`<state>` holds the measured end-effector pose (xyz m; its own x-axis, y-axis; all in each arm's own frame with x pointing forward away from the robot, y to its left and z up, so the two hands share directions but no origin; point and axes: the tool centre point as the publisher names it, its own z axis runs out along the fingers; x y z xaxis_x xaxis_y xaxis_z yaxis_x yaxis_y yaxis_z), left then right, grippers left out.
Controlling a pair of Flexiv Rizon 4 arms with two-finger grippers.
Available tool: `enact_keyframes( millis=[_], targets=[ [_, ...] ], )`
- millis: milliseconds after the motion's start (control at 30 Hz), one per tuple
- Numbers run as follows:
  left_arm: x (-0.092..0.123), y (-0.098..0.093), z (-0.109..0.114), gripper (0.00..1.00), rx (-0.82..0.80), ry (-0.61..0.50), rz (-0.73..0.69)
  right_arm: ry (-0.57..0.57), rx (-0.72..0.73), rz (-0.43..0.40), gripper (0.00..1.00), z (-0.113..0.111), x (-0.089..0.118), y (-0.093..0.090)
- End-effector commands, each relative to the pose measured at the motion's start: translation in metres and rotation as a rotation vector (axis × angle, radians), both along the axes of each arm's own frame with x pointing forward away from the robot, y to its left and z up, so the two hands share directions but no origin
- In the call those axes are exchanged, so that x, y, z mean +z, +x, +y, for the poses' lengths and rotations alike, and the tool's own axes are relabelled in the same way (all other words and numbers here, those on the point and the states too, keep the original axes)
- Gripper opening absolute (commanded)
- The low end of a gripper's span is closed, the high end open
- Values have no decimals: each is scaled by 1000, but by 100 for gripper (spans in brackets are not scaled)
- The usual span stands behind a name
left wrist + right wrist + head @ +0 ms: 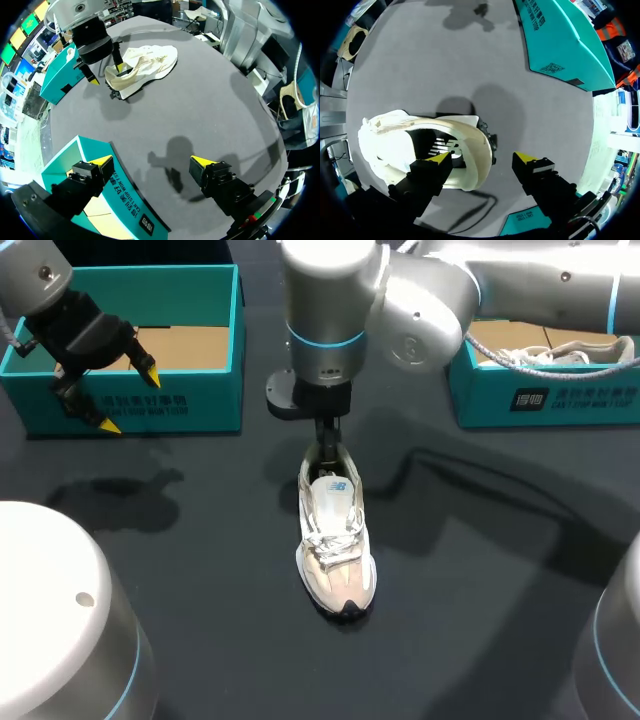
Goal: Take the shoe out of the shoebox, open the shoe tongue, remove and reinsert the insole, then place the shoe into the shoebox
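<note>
A cream and white shoe (337, 540) stands on the dark table, toe toward the near edge; it also shows in the left wrist view (145, 62). My right gripper (325, 452) comes down on its heel. In the right wrist view one finger (432, 167) is inside the shoe's (390, 145) opening and the other stands outside the heel with a gap, so my right gripper (482, 157) is open around the heel wall. My left gripper (128, 398) hangs open and empty over the front of the left teal shoebox (180, 405), far from the shoe.
A second teal shoebox (540, 395) at the back right holds another pale shoe (545, 350). In the left wrist view my left gripper (150, 161) has the left box's corner (115, 200) beneath one finger. Bare table lies around the shoe.
</note>
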<state>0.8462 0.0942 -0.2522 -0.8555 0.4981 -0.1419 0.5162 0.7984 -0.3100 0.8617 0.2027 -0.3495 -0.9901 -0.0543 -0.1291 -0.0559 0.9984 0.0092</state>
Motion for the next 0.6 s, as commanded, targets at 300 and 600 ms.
enact_keyframes(
  millis=[300, 600],
  targets=[
    [0, -1, 0, 100, 0, 2, -1, 21, -7, 31, 55, 3, -23, 4],
    [0, -1, 0, 100, 0, 2, -1, 18, -2, 48, 43, 9, -29, 7]
  ],
)
